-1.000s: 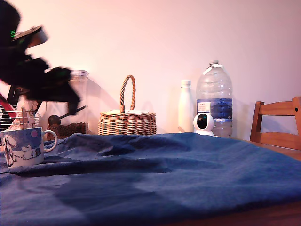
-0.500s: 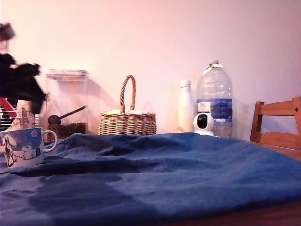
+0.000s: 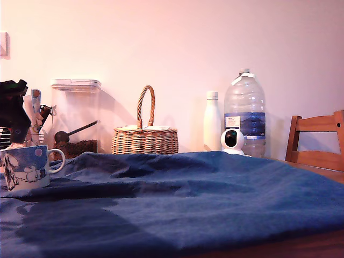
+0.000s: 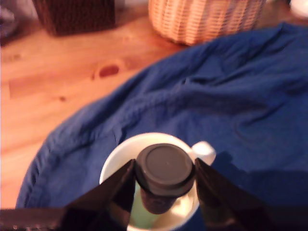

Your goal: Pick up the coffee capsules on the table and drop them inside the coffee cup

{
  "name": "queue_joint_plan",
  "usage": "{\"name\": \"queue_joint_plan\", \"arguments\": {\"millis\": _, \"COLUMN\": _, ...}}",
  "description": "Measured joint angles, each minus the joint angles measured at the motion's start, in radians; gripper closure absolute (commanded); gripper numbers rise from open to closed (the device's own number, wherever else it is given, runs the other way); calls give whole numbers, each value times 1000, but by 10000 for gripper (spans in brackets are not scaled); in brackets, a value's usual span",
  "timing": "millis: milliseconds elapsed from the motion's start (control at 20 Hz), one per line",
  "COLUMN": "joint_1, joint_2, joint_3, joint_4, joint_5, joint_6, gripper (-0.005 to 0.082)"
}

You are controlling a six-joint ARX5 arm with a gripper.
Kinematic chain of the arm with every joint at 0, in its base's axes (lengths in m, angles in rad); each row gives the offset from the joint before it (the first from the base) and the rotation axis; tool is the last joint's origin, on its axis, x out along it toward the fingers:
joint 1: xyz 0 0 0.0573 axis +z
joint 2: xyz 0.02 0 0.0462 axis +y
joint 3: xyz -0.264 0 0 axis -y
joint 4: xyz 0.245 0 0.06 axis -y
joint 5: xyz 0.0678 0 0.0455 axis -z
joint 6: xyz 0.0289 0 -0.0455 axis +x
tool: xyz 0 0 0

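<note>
At the exterior view's left edge my gripper (image 3: 16,134) hangs right above the coffee cup (image 3: 26,167), which sits on the blue cloth (image 3: 204,199). Wrist view: my fingers (image 4: 113,190) are clamped on the dark brown capsule (image 4: 164,175), flat end toward the cam, held over the cup's mouth w/ something pale green (image 4: 139,211) inside. Further right: clear canister (image 3: 75,115), wicker basket (image 3: 145,137)

No readable text anywhere. Water bottle (image 3: 245,113), just right of the white flask (image 3: 212,121) in the exterior view, has a blue-white label; print probably there, too small to read.
</note>
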Motion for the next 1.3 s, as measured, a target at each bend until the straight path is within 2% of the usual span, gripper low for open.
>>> {"name": "queue_joint_plan", "arguments": {"millis": 500, "joint_1": 5, "joint_2": 0, "joint_3": 0, "joint_4": -12, "joint_5": -1, "joint_6": 0, "gripper": 517}}
{"name": "queue_joint_plan", "arguments": {"millis": 1300, "joint_1": 23, "joint_2": 2, "joint_3": 0, "joint_4": 46, "joint_5": -19, "joint_6": 0, "gripper": 517}}
